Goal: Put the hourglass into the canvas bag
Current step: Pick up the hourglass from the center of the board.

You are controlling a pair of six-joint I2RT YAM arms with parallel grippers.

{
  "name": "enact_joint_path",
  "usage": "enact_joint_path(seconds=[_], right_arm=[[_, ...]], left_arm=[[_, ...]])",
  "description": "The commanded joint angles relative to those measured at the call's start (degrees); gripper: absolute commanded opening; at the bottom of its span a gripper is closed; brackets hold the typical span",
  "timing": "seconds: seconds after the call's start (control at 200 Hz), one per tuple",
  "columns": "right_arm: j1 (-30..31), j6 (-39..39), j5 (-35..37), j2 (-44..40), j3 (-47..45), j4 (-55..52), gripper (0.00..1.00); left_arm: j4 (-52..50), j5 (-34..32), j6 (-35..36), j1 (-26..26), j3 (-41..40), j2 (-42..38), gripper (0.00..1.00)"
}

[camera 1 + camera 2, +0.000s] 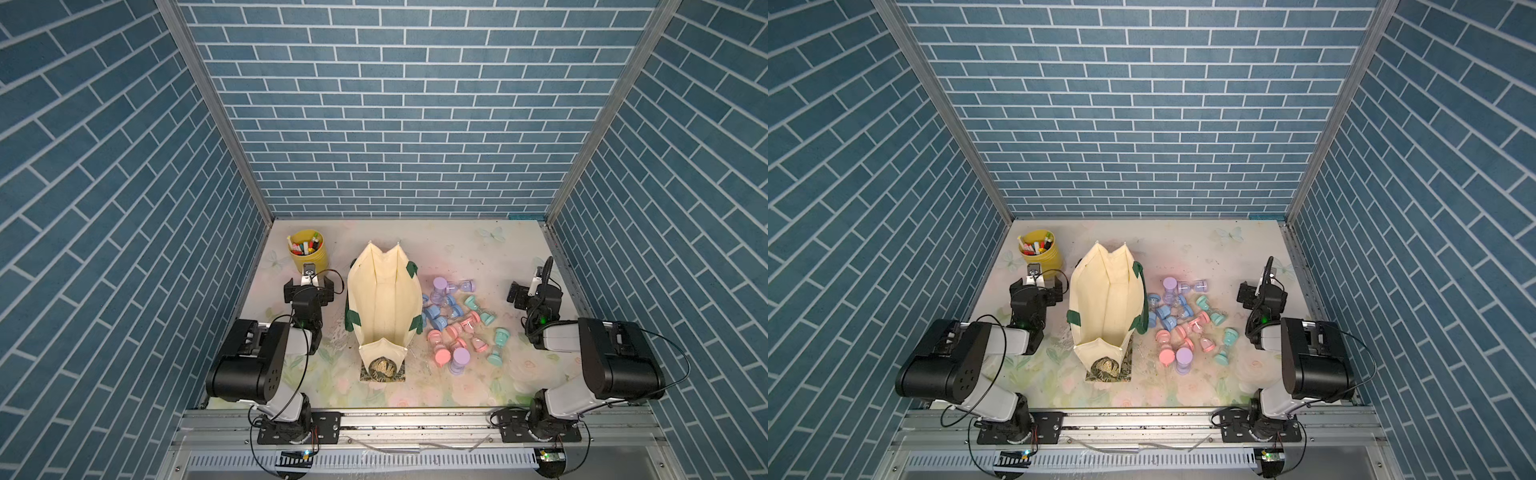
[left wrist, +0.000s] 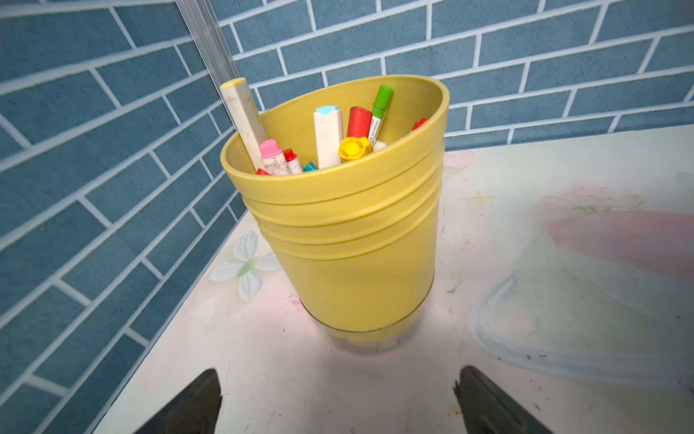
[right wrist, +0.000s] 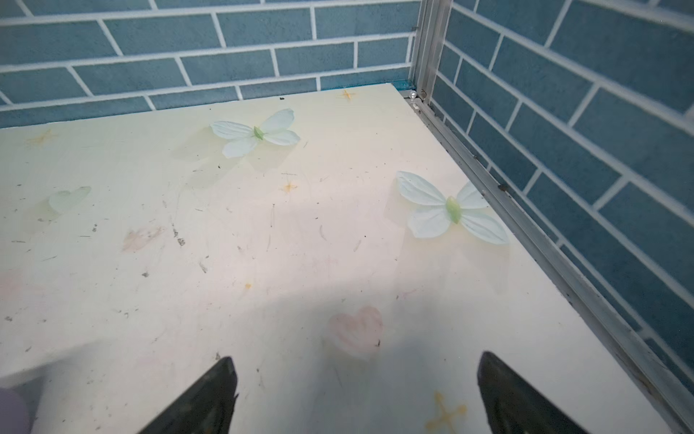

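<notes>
The pastel plastic hourglasses [image 1: 468,323] lie heaped centre-right in a top view, just beside the gaping cream canvas tote bag [image 1: 361,299], while the left fingers [image 2: 195,406] and right fingers [image 3: 210,398] stand spread and empty, seemingly readied for picking.

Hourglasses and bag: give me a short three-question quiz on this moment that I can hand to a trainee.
1. True or false: the left hand holds an hourglass.
2. Relative to the canvas bag, where do the hourglasses lie? A: inside it. B: on the table, between it and the right hand. C: piled on top of it.
3. Short answer: what stands right in front of the left hand?
Key: 1 false, its jaws are open and empty; 2 B; 3 the yellow cup of markers.
</notes>
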Motion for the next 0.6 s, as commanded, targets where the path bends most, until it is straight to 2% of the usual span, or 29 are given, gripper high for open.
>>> enact_joint_path(seconds=[0.0,0.596], right_arm=[[-0.17,-2.36,-2.08,-0.22,0.77,0.95,0.99],[-0.18,-2.25,-2.3,-0.16,0.98,0.76,0.99]], left_arm=[[-3.53,2.73,-0.85,0.25,0.43,-0.82,1.0],[-5.64,5.23,-2.15,2.0,1.32,-0.99,1.0]])
